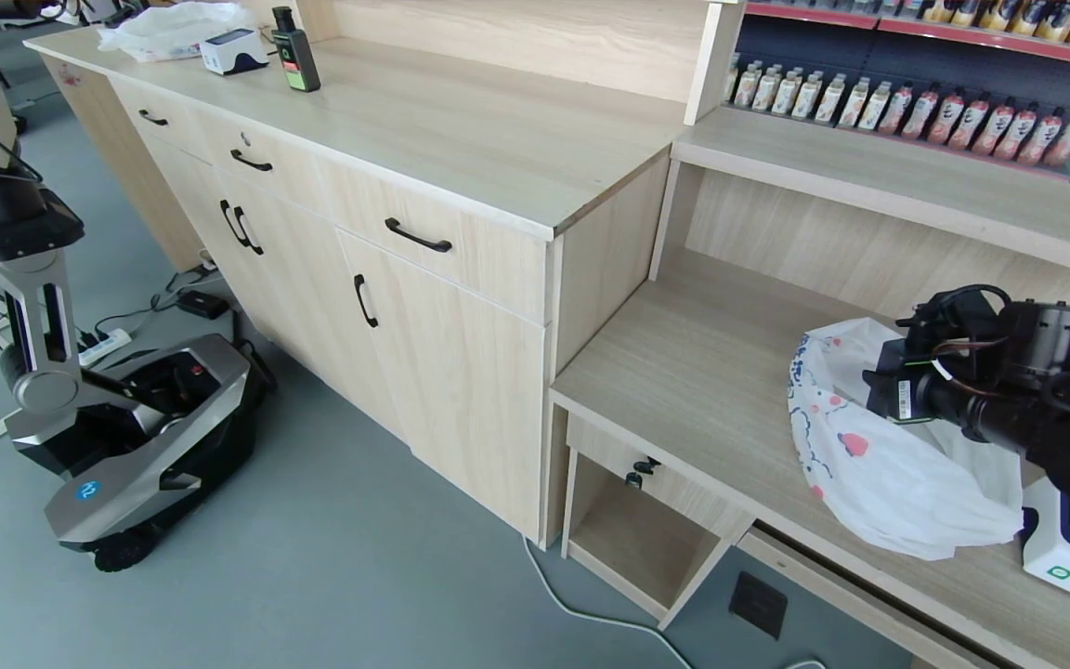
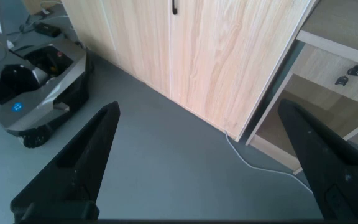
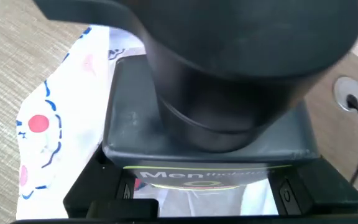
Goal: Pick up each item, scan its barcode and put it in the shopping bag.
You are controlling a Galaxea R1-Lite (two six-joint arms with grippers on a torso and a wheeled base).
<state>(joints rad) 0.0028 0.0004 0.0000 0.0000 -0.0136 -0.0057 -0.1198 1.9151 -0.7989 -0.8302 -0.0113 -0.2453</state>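
Another robot's arm (image 1: pixel 33 307) was silver-grey, with a black slot down its link and a black joint housing on top. The left gripper (image 2: pixel 199 107) had matte black, wedge-shaped fingers (image 2: pixel 79 165). The right arm (image 1: pixel 1046 400) was black and cylindrical, with black cables (image 1: pixel 939 308) looped over the wrist and a small white label (image 1: pixel 904 398).

Left gripper (image 2: pixel 197 107): hangs over the floor, pointing forward and slightly down. Its two dark fingers (image 2: pixel 79 162) are spread wide with nothing between them.
Right arm (image 1: pixel 1055 418): stretched out on the robot's right side, the dark forearm close to level and cables looped over the wrist.
Right gripper (image 3: pixel 210 196): jaws closed on a dark bottle (image 3: pixel 229 93), one on either side of its body.
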